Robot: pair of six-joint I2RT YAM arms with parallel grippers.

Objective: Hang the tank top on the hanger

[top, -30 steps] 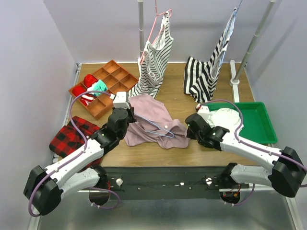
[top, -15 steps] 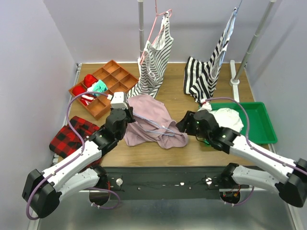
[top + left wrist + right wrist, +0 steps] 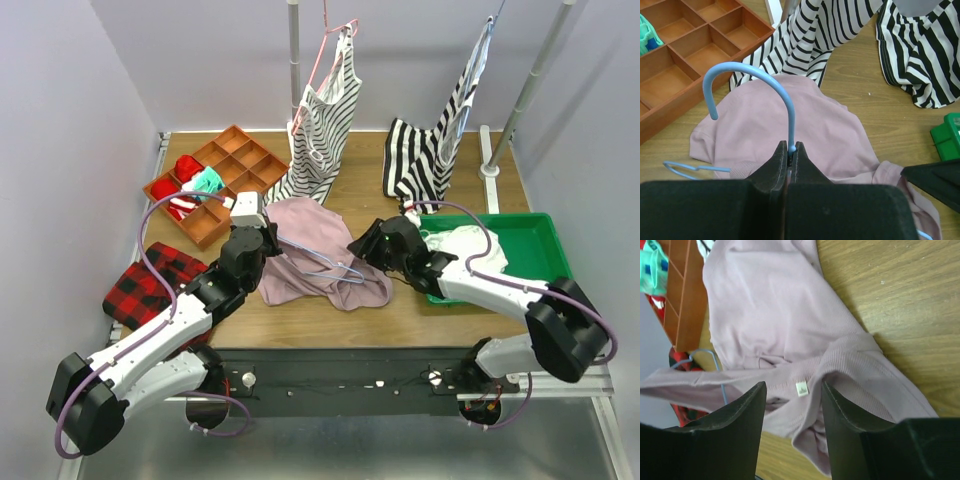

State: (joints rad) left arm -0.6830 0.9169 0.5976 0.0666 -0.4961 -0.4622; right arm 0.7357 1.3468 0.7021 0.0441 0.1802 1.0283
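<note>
On our table [image 3: 365, 180] the tank top [image 3: 315, 245] lies crumpled, not yet hung. The hanger [image 3: 791, 125] rests across it, hook stem pinched by our left gripper [image 3: 791, 147]. Our right gripper [image 3: 793, 386] hovers spread at its neckline. Threading remains, we judge.

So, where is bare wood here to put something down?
Bare wood lies at the back between the left striped top and the right striped top, and in a strip along the near edge before the tank top. The middle is crowded: hanger, left gripper and right gripper meet there.
</note>
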